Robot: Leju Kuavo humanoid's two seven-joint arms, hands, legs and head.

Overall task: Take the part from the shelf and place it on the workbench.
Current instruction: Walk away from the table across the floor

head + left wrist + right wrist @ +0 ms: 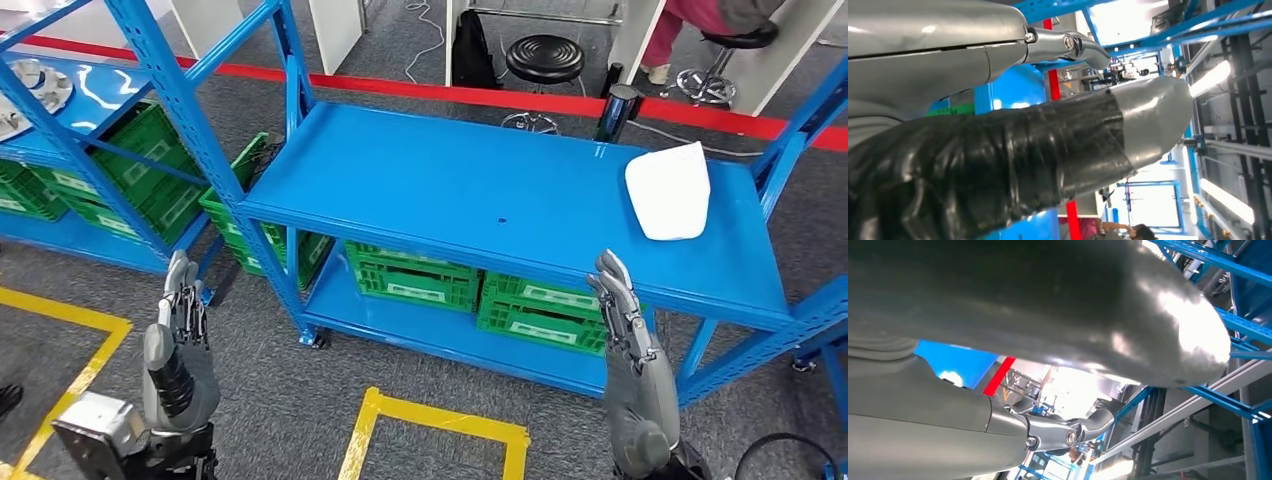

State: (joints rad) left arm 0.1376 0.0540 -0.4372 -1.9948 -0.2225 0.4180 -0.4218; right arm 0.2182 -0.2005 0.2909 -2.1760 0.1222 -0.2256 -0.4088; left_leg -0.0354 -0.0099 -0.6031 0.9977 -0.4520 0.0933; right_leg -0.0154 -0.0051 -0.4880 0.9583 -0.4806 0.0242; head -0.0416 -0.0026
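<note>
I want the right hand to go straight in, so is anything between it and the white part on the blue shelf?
Nothing visible. The right hand is raised at the shelf's front edge, holding nothing, and the white part lies beyond it with only bare blue surface between them.

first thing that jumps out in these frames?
The bright blue shelf spans the head view, with a white part lying alone near its right end. Green crates sit on the lower level. Both hands, left hand and right hand, are raised in front, holding nothing.
</note>
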